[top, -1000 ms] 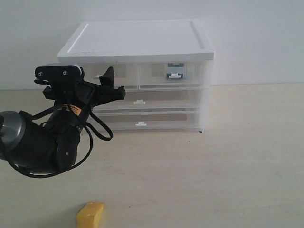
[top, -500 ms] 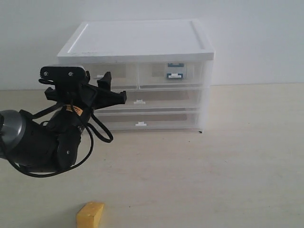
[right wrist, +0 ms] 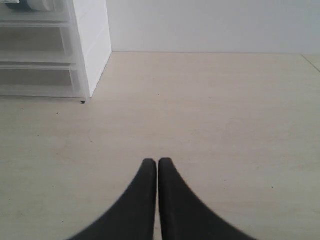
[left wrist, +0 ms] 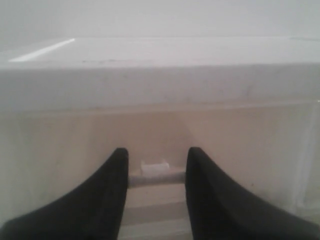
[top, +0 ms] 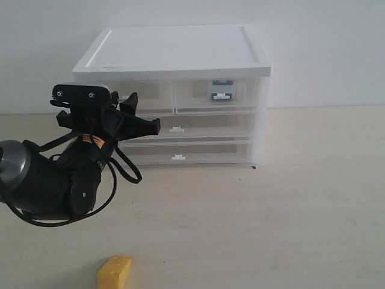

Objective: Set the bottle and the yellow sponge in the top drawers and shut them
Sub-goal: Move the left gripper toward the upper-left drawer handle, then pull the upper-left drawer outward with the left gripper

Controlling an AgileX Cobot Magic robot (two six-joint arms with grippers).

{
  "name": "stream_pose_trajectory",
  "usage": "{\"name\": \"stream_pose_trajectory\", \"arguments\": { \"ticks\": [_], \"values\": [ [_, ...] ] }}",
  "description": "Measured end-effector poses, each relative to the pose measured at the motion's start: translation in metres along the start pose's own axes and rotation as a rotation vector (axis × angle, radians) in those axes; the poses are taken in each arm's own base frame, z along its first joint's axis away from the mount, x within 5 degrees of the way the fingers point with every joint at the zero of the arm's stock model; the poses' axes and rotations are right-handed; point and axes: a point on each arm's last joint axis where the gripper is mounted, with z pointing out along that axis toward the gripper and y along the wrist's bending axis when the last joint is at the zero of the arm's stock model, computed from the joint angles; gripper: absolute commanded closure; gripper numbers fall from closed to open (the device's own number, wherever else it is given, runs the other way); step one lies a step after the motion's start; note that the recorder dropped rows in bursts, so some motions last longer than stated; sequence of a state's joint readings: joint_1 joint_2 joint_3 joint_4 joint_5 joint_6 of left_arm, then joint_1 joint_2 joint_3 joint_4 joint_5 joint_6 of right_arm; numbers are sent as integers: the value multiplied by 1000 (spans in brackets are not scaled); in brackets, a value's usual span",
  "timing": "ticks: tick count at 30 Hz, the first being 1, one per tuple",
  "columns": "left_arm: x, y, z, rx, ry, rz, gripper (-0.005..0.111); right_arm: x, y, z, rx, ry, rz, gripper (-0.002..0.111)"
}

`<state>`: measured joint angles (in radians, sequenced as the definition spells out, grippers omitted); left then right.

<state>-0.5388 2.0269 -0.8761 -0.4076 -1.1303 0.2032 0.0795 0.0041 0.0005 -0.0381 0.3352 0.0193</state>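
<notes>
The yellow sponge (top: pixel 114 272) lies on the table at the front left. The bottle (top: pixel 221 89) shows through the front of the shut top right drawer (top: pixel 195 91). My left gripper (top: pixel 144 110) is up against the shut top left drawer (top: pixel 153 95). In the left wrist view the left gripper (left wrist: pixel 156 152) is closed on that drawer's white tab handle (left wrist: pixel 155 168), with a finger against each side of the tab. My right gripper (right wrist: pixel 158 161) is shut on nothing above bare table, and it is outside the exterior view.
The white cabinet (top: pixel 174 51) stands against the back wall, with two full-width drawers (top: pixel 198 129) shut below the top pair. Its right corner (right wrist: pixel 92 45) appears in the right wrist view. Light wooden table (top: pixel 271 211) stretches in front and to the right.
The left gripper's jaws have narrowed around the top left drawer's handle and the upper finger has come down. The sponge, the bottle and the right gripper have not moved.
</notes>
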Motion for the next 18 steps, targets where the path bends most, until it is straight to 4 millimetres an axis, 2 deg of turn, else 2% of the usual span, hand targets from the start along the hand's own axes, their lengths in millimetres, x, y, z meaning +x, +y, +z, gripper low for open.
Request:
{"name": "stream_pose_trajectory", "arguments": {
  "ticks": [10, 18],
  "values": [
    [-11, -9, -32, -10, 44, 25, 103, 0, 0, 0, 0, 0, 0, 108],
    [-12, -17, -63, -1, 62, 33, 103, 0, 0, 0, 0, 0, 0, 108]
  ]
}}
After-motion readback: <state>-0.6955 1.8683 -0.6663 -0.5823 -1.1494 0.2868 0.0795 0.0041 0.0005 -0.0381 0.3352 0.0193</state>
